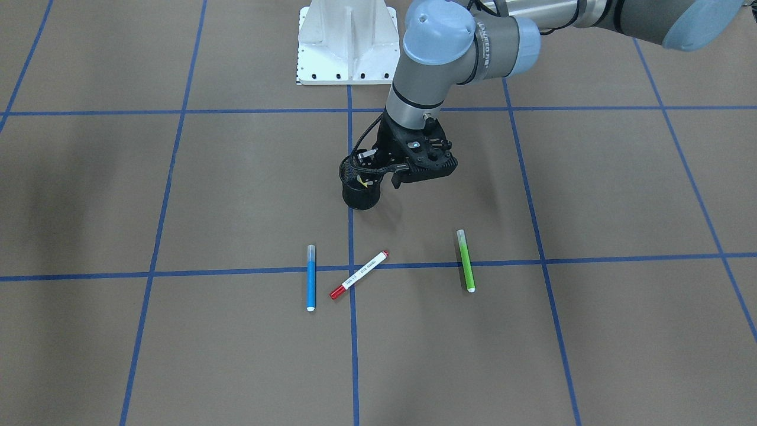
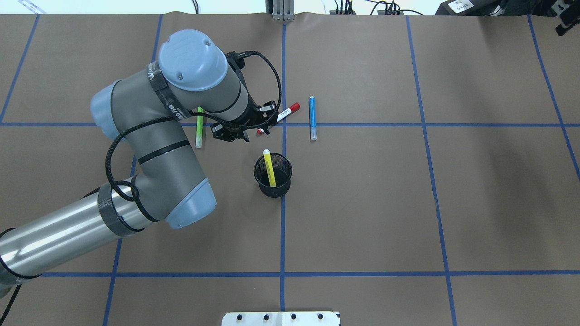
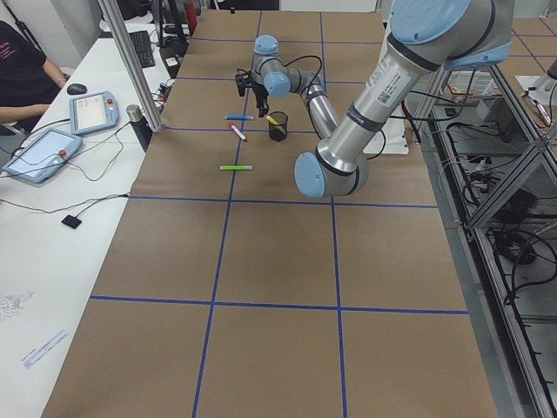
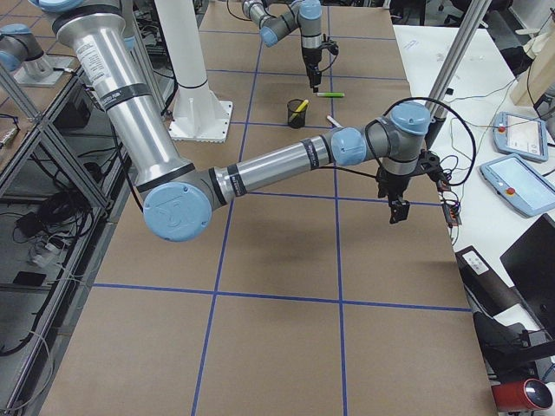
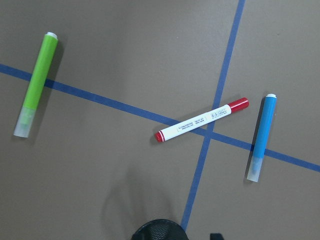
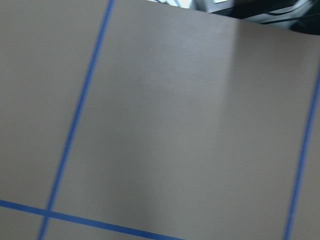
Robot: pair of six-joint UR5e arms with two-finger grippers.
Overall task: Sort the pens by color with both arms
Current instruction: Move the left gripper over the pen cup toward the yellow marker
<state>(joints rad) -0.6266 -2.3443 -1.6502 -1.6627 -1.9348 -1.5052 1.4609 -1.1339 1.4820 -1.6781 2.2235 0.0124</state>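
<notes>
**Yellow pen in the cup, three pens loose on the table**

The yellow pen [image 2: 269,166] leans inside the black mesh cup [image 2: 272,192], with its white end poking over the rim. The cup stands upright on a line of blue tape [image 1: 236,273] on the brown table [image 1: 591,189].

The other three pens lie flat in a loose row on the far side of the cup from the robot, none touching another. The blue pen [image 1: 311,278] lies straight across a tape line. Near it, the white pen [image 1: 359,275] with the red cap lies tilted over a crossing of two tape lines. The green pen [image 1: 466,260] crosses the same line, well apart from those two, toward the robot's left.

The left arm [image 2: 167,149] reaches over the table. The left gripper [image 2: 232,135] hangs pointing down above the surface near the cup, and its wrist camera looks down on the three loose pens. It is about half open.

The right arm [image 4: 269,165] stretches out to the robot's right. The right gripper [image 4: 397,208] hangs over bare table, well apart from pens and cup. It shows only in a side view, and it is fully open
</notes>
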